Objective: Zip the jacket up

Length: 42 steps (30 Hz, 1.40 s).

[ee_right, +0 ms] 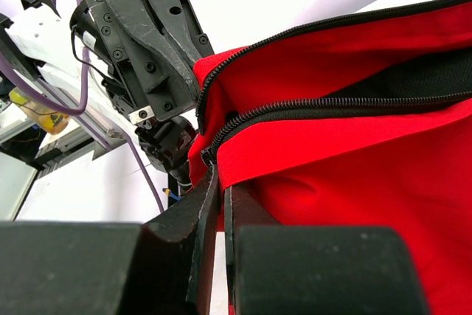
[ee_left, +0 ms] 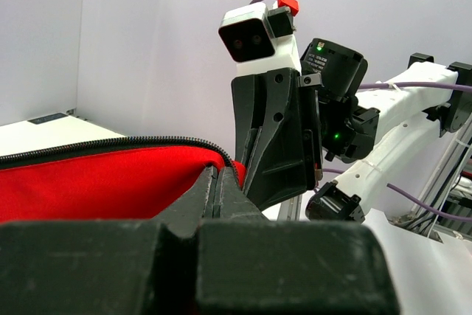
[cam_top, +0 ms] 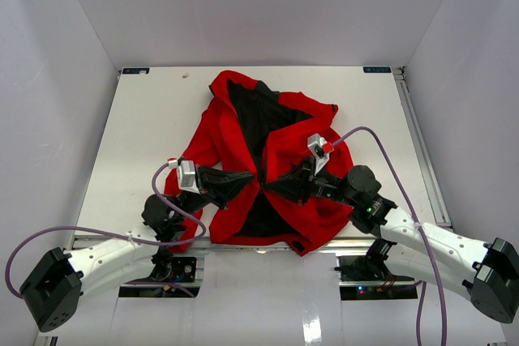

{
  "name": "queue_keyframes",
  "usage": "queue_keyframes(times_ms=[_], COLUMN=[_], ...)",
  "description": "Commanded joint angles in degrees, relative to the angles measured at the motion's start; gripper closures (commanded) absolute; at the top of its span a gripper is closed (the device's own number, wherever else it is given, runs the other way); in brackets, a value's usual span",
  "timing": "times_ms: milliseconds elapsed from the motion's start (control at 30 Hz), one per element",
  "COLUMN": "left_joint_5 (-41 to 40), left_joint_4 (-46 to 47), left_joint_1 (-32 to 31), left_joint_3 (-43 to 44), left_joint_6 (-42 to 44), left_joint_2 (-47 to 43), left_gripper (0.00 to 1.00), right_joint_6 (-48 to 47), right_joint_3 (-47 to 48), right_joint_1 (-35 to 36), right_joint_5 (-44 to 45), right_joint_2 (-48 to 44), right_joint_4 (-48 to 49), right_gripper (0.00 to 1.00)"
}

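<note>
Midway across the white table [cam_top: 138, 127], toward its near edge, the jacket [cam_top: 231, 139] lies spread and rumpled. Red cloth is bunched on both sides, and the front is open, so the black lining [cam_top: 258, 111] shows as a dark wedge that narrows toward the arms. In the right wrist view the zipper [ee_right: 317, 105] is unjoined. Its two rows of dark teeth run apart along the red edges and draw together only at the low end, close to the fingertips. Both arms reach in from the near side and meet at the lower middle of the garment, almost tip to tip. The left claw [cam_top: 251, 183] comes from the left, and its wrist view shows the fingers pressed flat together, pinching a fold of the red edge just below the teeth. The right claw [cam_top: 269, 186] comes from the right. Only a thin slit shows between its fingers, and they clamp the cloth where the two tooth rows converge. From each wrist the other claw stands just beyond the gripped edge, very near. I cannot tell whether the two touch.
</note>
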Motion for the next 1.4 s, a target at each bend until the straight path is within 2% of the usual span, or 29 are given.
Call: queue_keyframes(times_ms=[0, 1367], left_joint_5=[0.58, 4.01], left_joint_4=[2.32, 4.7], left_joint_1=[-0.02, 0.07], left_joint_3=[-0.17, -0.78], left_joint_6=[0.62, 1.69], left_joint_2=[0.03, 2.37], left_gripper=[1.0, 1.0], right_joint_6=[0.35, 0.07], right_joint_3=[3.07, 3.25], right_joint_1=[0.08, 0.0], right_joint_5=[0.26, 1.79], right_joint_2=[0.23, -1.52], right_joint_4=[3.63, 4.27], right_gripper=[0.92, 0.92])
